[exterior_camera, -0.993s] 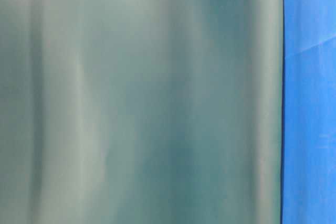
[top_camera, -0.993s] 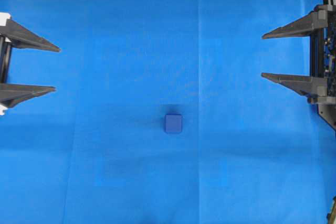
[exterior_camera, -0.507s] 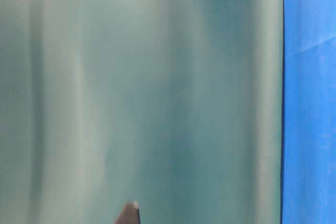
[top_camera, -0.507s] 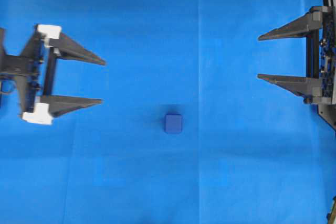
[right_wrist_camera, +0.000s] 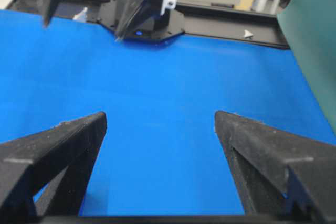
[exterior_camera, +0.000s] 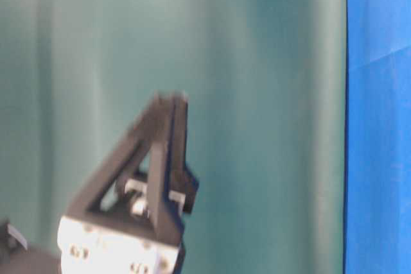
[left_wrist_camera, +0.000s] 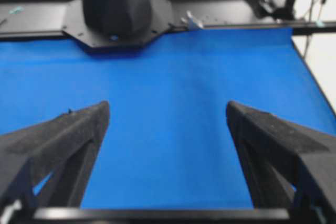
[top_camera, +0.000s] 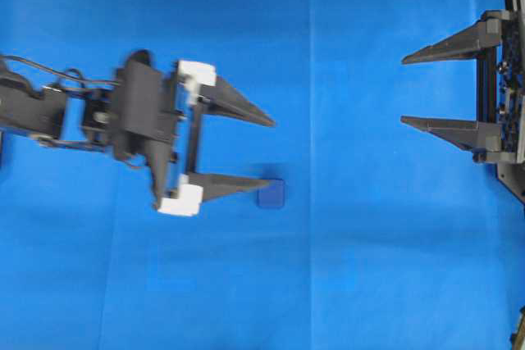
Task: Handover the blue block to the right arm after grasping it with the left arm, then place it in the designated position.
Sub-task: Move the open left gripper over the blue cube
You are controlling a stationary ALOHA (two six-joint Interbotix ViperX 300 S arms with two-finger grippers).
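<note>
Overhead view: small dark blue block [top_camera: 271, 193] sits on the blue cloth [top_camera: 344, 284] covering the counter, a little below centre. It's a cube w/ no long axis; its edges run roughly square to the frame.

Left hand [top_camera: 271, 149] reaches in from the left, fingers pointing right and spread wide, holding nothing. Its lower fingertip [top_camera: 261, 180] appears right at the block's upper-left corner; can't tell if it touches. The block lies just outside the gap between the fingers, not in it.

Right hand [top_camera: 404, 90] is at the right edge, well apart from the block, fingers pointing left, also spread wide w/ nothing between them. Bare cloth lies between the two hands.

Table-level view shows only the left hand [exterior_camera: 170, 97], blurred, against a teal backdrop [exterior_camera: 270, 94]; no block visible there. The left wrist view doesn't show the block; the right wrist view does show part of it at lower left, and the left hand's fingers [right_wrist_camera: 142, 3] at top.
</note>
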